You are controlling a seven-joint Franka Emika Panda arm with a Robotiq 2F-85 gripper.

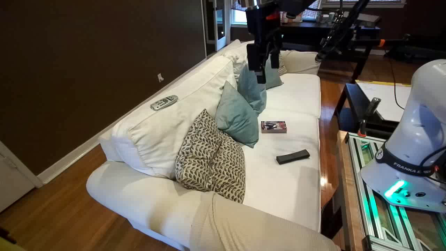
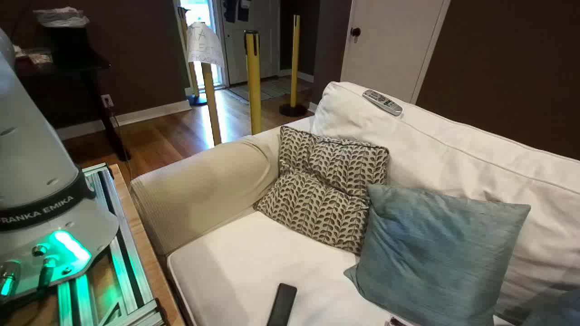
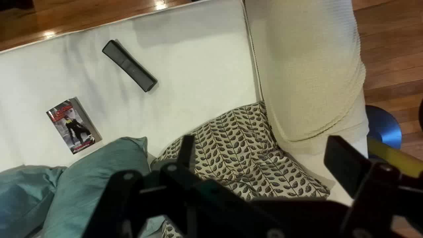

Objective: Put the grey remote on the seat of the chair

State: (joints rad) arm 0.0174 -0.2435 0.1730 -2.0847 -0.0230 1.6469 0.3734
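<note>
The grey remote [image 1: 164, 103] lies flat on top of the sofa's white backrest, near its end; the remote [image 2: 383, 103] shows there in both exterior views. It is out of sight in the wrist view. Broad and white, the seat of the sofa [image 1: 270, 181] stretches in front of the pillows, and much of the seat [image 3: 201, 66] fills the upper wrist view. My gripper [image 1: 267, 71] hangs high above the sofa, well apart from the remote. Seen from the wrist, the gripper [image 3: 261, 152] has its fingers wide apart with nothing between them, over the patterned pillow.
A black remote [image 1: 293, 157] and a small book [image 1: 274, 127] lie on the seat. Against the backrest lean a leaf-patterned pillow [image 2: 328, 185] and teal pillows [image 2: 444, 253]. A padded armrest [image 2: 208, 190] closes the sofa's end. The robot's base table [image 1: 352, 195] stands along the seat's front.
</note>
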